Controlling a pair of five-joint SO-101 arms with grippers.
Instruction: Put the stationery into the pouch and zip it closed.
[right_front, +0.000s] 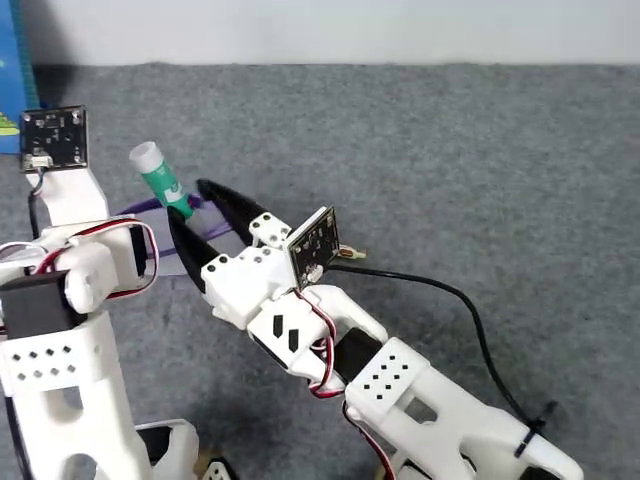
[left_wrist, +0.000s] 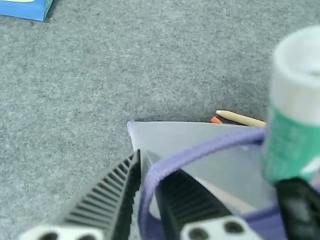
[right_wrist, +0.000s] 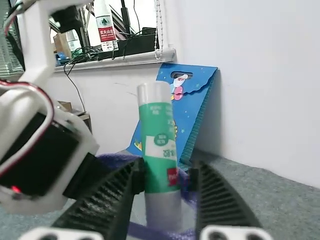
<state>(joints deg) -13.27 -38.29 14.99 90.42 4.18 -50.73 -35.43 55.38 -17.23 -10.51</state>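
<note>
The left gripper (left_wrist: 145, 162) pinches the rim of the pouch (left_wrist: 200, 140), apparently to hold its mouth open. The right gripper (right_wrist: 166, 172) clenches the glue stick (right_wrist: 159, 135) upright just above the pouch, ready for lowering in.

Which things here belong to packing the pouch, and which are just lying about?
For the job: glue stick, held in the right gripper; pouch, its edge pinched by the left gripper; pencil by the pouch.
Lying about: blue bag; bottle.
</note>
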